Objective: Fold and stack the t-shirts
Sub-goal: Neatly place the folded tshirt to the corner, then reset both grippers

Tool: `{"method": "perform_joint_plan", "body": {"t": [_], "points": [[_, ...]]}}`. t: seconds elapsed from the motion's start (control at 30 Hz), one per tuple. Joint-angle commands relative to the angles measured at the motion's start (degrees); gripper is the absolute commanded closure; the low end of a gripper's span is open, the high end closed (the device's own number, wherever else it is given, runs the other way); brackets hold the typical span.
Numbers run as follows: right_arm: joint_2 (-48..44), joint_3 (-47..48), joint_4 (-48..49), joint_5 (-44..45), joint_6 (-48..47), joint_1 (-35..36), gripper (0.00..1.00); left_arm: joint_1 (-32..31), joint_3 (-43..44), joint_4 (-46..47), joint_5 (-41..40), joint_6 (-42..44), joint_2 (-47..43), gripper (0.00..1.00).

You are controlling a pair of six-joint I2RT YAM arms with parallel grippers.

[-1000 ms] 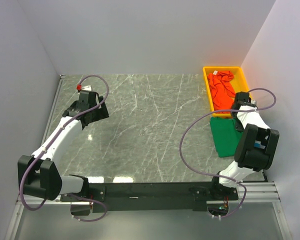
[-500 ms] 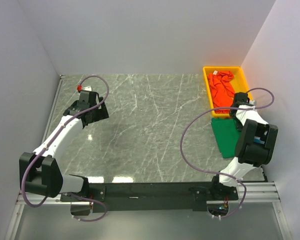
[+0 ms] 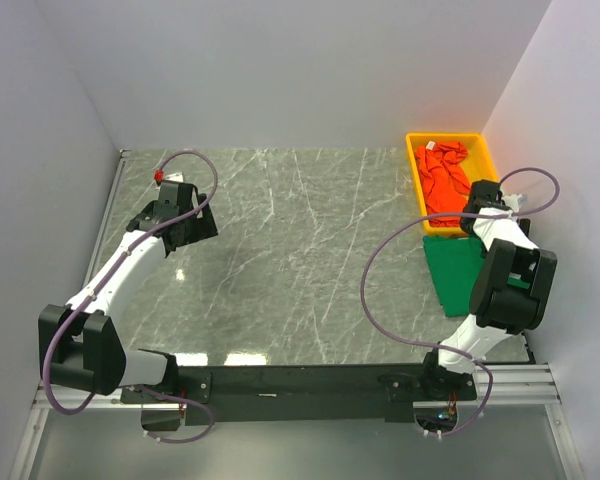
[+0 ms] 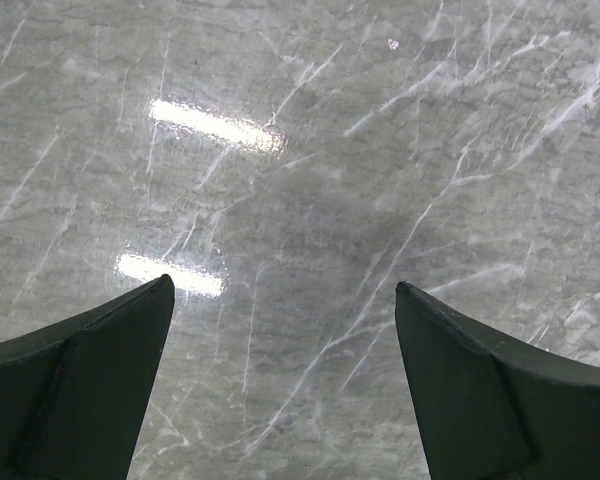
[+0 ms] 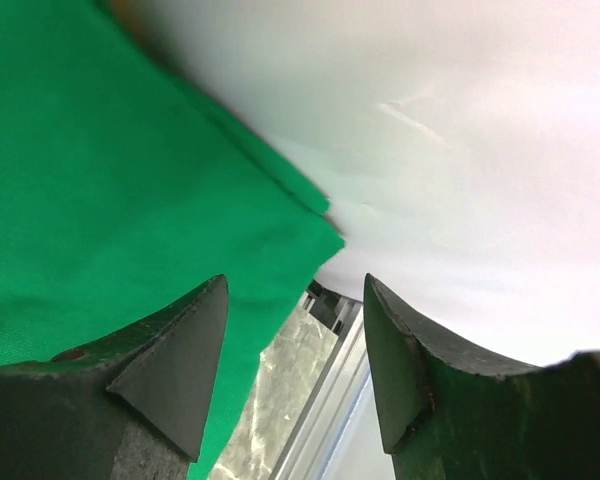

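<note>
At the right of the frame the green t-shirt [image 3: 450, 275] lies folded flat, matte cotton on the veined marble worktop [image 3: 300, 230], just below the yellow bin [image 3: 416, 170] holding the crumpled orange-red t-shirt [image 3: 442, 180]. With the right gripper [image 5: 295, 290] at its corner, jaws parted and empty, we should lift straight up without snagging the hem. The left gripper [image 4: 284, 285] hangs with jaws wide.

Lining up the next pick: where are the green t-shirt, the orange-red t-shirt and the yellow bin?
green t-shirt [image 3: 448, 278], top external view, middle of the flat cloth.
orange-red t-shirt [image 3: 442, 185], top external view, middle of the crumpled heap.
yellow bin [image 3: 445, 137], top external view, far rim.
</note>
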Motion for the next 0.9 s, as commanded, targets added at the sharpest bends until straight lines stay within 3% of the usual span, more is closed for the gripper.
{"method": "perform_joint_plan", "body": {"t": [0.0,0.17,0.33,0.63,0.87], "points": [[-4.86,4.30,-0.51,4.77,5.12,-0.43,0.36,0.21,0.43,1.29,0.55,0.68,-1.28,0.03],[-10.56,6.15,-4.73,0.30,10.83,-0.43,0.36,0.30,0.17,1.73,0.11,0.77,-2.68,0.03],[-18.82,6.94,-8.06,-11.47,16.45,-0.44,0.37,0.30,-0.18,2.96,0.29,1.03,-4.44,0.02],[-44.39,4.13,-9.83,-31.69,24.19,0.87,0.34,0.30,-2.64,7.26,-0.68,1.12,-13.40,0.01],[-59.94,5.53,-11.50,-24.78,24.73,13.60,0.27,0.21,0.07,3.32,-2.88,-1.59,-26.47,0.01]]}}
